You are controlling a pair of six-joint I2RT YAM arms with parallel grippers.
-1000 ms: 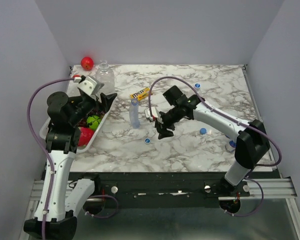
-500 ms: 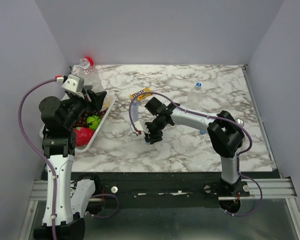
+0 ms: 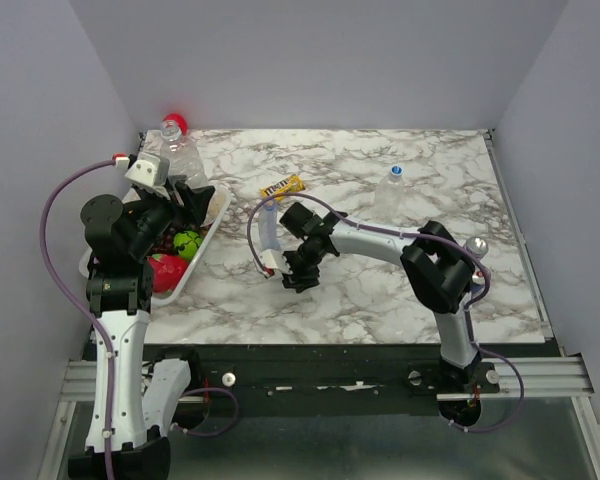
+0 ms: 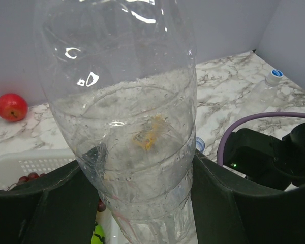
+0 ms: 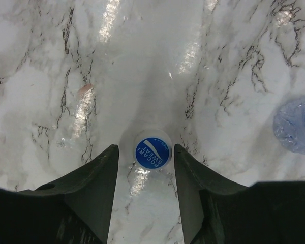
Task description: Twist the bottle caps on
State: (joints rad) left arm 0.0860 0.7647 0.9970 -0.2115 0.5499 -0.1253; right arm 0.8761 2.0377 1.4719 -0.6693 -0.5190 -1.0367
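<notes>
Although the wide colourless plastic bottle [image 3: 392, 192] far right already looks capped, two seem left: the left gripper [image 4: 142, 190] clamps another wide clear plastic bottle [image 4: 122, 101], while the right gripper [image 5: 146, 152] hangs spread around a small round blue screw cap [image 5: 152, 152] on the marble table [image 5: 142, 61].

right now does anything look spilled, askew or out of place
Nothing spilled or damaged. The yellow candy packet on the table looks out of place; the wide bottle in the left gripper and blue cap inside the right gripper look fine.
</notes>
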